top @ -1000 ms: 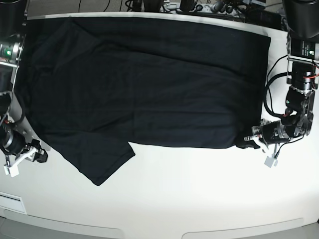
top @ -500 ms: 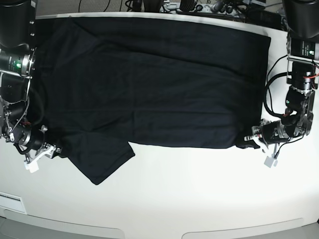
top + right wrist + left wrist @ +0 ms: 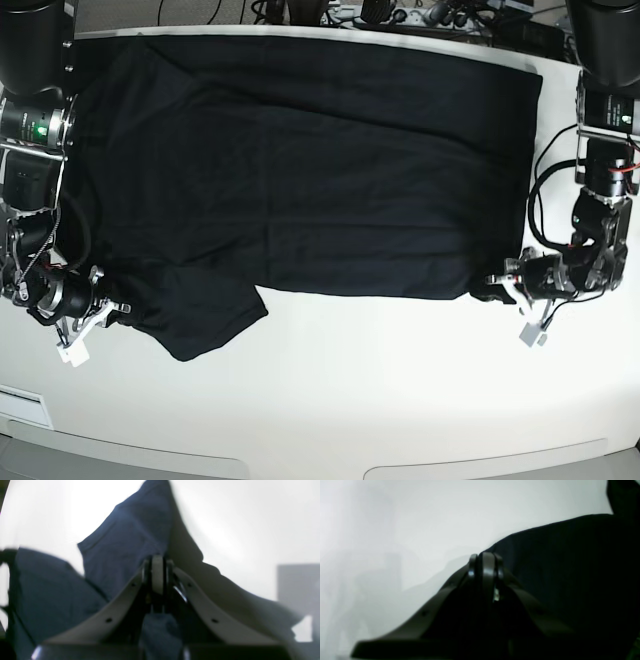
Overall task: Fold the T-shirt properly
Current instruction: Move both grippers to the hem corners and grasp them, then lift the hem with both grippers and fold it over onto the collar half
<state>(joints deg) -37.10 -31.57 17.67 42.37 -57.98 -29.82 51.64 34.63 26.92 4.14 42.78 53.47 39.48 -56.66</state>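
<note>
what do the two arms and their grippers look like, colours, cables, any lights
Both arms are black with silver metal joints and loose black cables looping beside them. Each has a small green light near its upper housing. The left gripper has pale, off-white curved fingers; the right gripper also has pale, off-white curved fingers with small screw holes. White tabs stick out near both wrists.

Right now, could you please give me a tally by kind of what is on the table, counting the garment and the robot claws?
T-shirt, black, spread flat: 1
Claws, both shut on the T-shirt's near edge, left claw and right claw: 2
Total: 3
</note>
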